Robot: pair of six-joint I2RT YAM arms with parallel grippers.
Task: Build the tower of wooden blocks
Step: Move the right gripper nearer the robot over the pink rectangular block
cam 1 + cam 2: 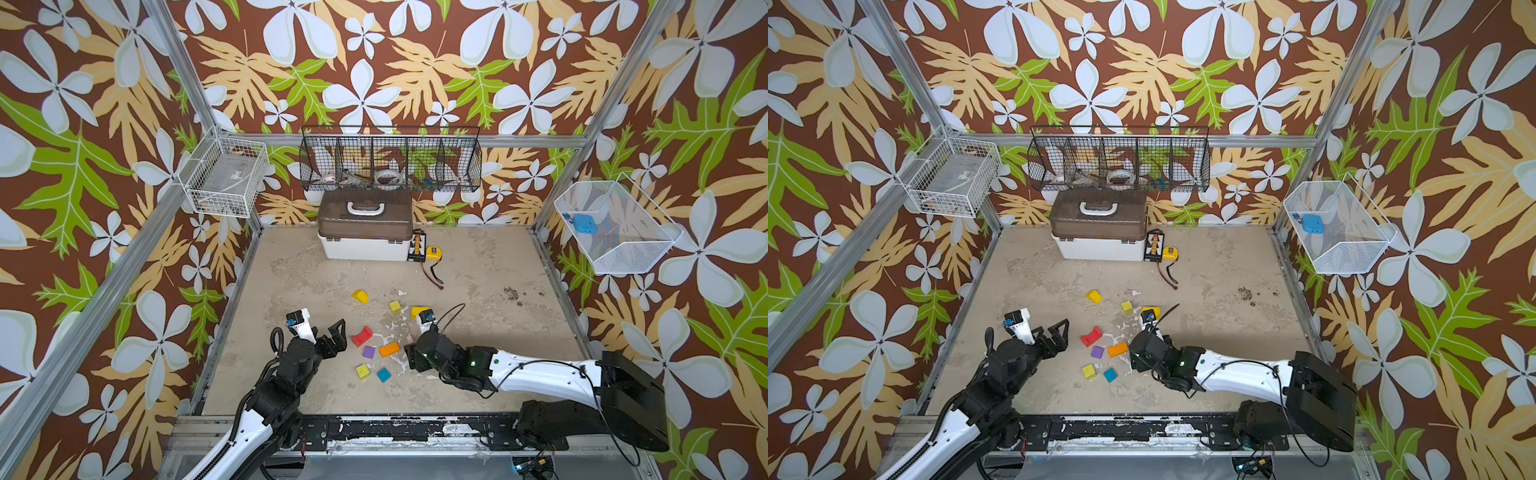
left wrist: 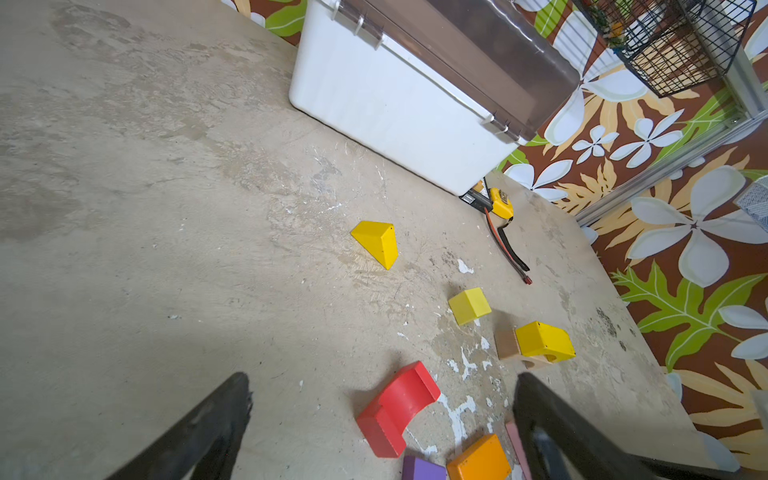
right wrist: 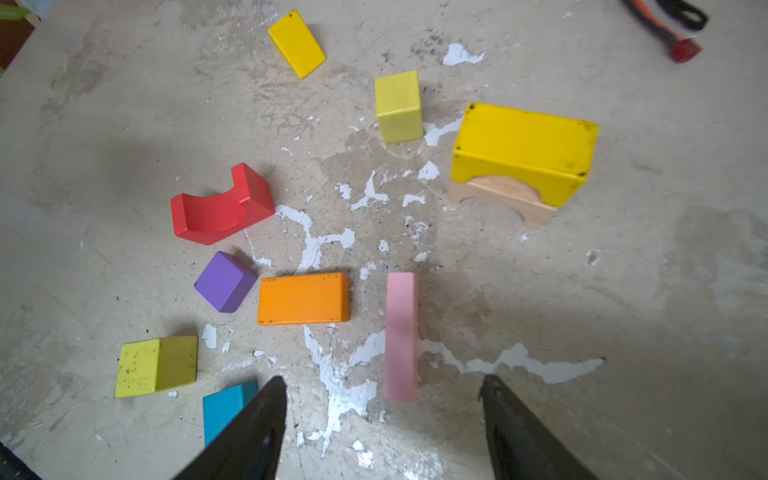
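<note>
In both top views the wood blocks [image 1: 389, 349] lie loose on the counter [image 1: 498, 324] between the two arms, well in front of the white box [image 1: 365, 249] and the tape measure [image 1: 434, 252]. A yellow wedge [image 1: 360, 296] is farthest back, then a pale yellow cube [image 1: 395, 306] and a yellow arch block [image 1: 417, 311]. Nearer are the red arch [image 1: 361, 336], purple cube [image 1: 368, 352], orange block [image 1: 1118, 349], a second pale yellow cube [image 1: 363, 371] and a teal block [image 1: 384, 375]. The left claw [image 1: 340, 336] stands just left of the red arch, and the right claw [image 1: 409, 354] points down just right of the orange block. In the left wrist view the left claw [image 2: 384, 376] has its jaws wide and empty. The red arch [image 2: 395, 409] lies on its side ahead between the fingers, untouched, and farther off the yellow arch block [image 2: 544, 338] touches a plain wood piece [image 2: 507, 345]. In the right wrist view the right claw [image 3: 380, 380] has its jaws well apart, gripping nothing. The pink block [image 3: 401, 332] lies lengthwise toward it, its near end reaching between the fingertips with a gap on each side. One finger partly hides the teal block [image 3: 226, 409].
</note>
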